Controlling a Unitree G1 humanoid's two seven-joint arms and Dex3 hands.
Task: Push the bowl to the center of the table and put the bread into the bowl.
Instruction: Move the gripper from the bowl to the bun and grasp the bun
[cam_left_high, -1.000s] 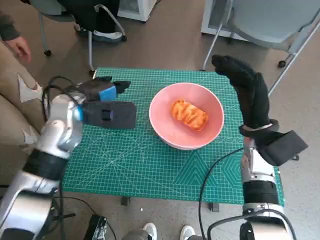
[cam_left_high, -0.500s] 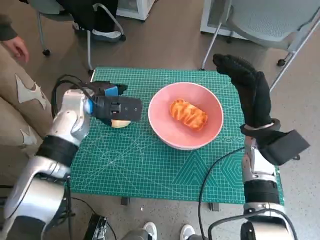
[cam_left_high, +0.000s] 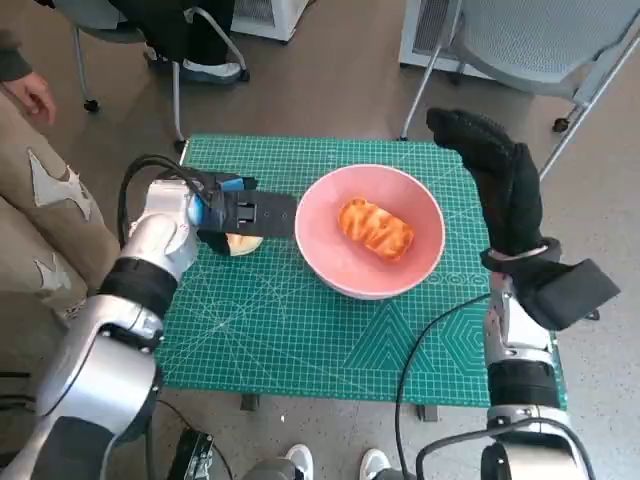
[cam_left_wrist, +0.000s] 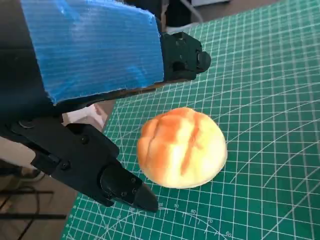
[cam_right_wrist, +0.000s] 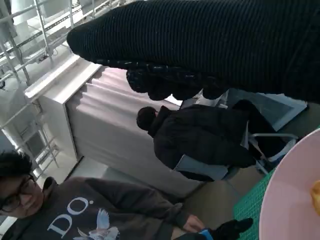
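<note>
A pink bowl (cam_left_high: 350, 266) stands near the middle of the green mat with a glazed, striped bread (cam_left_high: 378, 228) lying in it. A second, round bun (cam_left_high: 243, 243) lies on the mat just left of the bowl. My left hand (cam_left_high: 236, 212) hovers over this bun, its black wrist mount reaching the bowl's left rim. In the left wrist view the bun (cam_left_wrist: 181, 147) sits on the mat between the spread black fingers (cam_left_wrist: 107, 172), with gaps on both sides. My gloved right hand (cam_left_high: 497, 186) is raised, fingers straight, beside the bowl's right rim, holding nothing.
The green cutting mat (cam_left_high: 300, 330) covers the small table. A person's hand and trouser leg (cam_left_high: 35, 190) are at the left. Chairs (cam_left_high: 540, 45) stand behind the table. In the right wrist view two people (cam_right_wrist: 200, 140) show beyond the glove.
My left hand has come down toward the mat, and the round bun now shows beneath it. The right hand, bowl and bread inside have stayed put.
</note>
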